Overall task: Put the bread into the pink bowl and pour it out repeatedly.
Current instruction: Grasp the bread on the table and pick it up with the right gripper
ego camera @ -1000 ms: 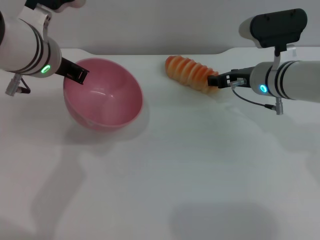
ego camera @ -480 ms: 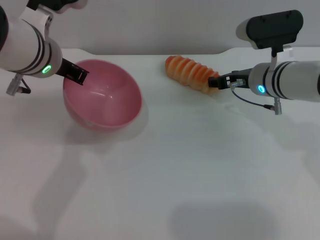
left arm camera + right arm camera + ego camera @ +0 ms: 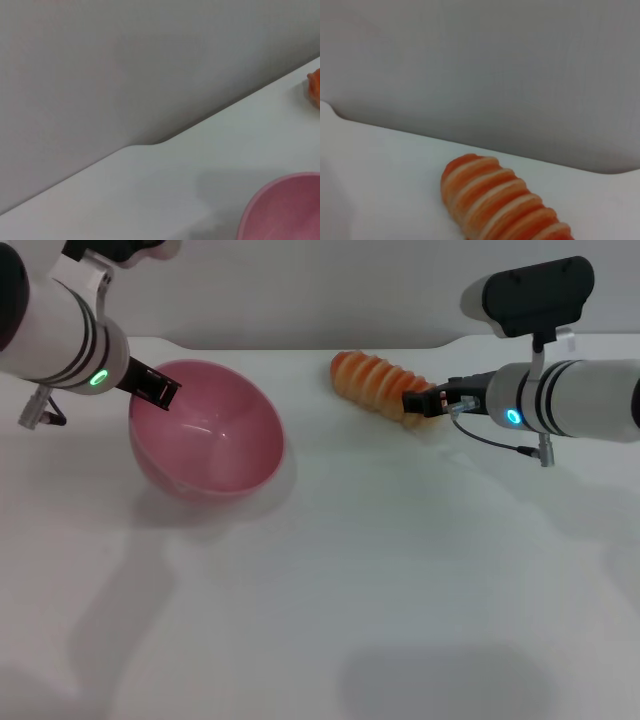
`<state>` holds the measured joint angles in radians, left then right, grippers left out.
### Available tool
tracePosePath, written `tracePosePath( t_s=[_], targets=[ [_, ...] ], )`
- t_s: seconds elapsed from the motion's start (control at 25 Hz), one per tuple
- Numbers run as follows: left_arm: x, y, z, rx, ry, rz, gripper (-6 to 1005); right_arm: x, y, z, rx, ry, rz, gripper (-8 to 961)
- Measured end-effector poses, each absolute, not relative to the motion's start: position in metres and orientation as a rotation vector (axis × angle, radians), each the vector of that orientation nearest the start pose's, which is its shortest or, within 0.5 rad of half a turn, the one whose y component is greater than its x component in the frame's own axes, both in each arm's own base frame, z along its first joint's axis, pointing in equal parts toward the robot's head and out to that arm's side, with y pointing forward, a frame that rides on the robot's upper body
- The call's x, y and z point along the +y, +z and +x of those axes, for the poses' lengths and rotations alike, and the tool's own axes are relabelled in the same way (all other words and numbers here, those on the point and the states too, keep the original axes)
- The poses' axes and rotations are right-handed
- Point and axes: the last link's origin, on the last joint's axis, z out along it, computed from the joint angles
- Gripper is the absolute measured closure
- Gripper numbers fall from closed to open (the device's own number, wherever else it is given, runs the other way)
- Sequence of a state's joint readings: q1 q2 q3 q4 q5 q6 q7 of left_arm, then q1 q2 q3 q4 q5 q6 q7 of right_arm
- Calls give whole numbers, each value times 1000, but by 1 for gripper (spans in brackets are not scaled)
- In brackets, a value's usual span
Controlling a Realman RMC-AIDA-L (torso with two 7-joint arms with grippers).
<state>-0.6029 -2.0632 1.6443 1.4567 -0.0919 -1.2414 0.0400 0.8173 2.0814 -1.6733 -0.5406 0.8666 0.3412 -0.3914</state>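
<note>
Left tool [image 3: 158, 390] clamped narrow on the pink bowl [image 3: 207, 430] rim at its 10 o'clock edge; bowl tilted, mouth toward 3 o'clock, empty, sitting at counter [image 3: 330, 590] 9–10 o'clock. The bread [image 3: 378, 385] lies on the counter near 1 o'clock, well apart from the bowl. Right tool [image 3: 415, 404] is at the loaf's 4 o'clock end, touching it; can't tell how wide the gap is or whether it has a grip. Step: picking up bread. Next: secure hold, lift, carry over to bowl mouth.
</note>
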Motion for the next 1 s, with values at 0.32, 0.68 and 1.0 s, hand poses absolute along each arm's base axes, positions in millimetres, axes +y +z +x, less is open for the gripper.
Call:
tracePosePath(
  t_s=[0.32, 0.68, 1.0],
  targets=[
    [400, 15, -158, -798, 392, -2026, 959, 444, -83, 213, 1007, 95, -2108, 235],
    [402, 13, -163, -805, 402, -2024, 959, 446, -82, 216, 1008, 132, -2075, 235],
    [404, 12, -163, -800, 405, -2023, 959, 445, -84, 216, 1030, 129, -2080, 236]
  ],
)
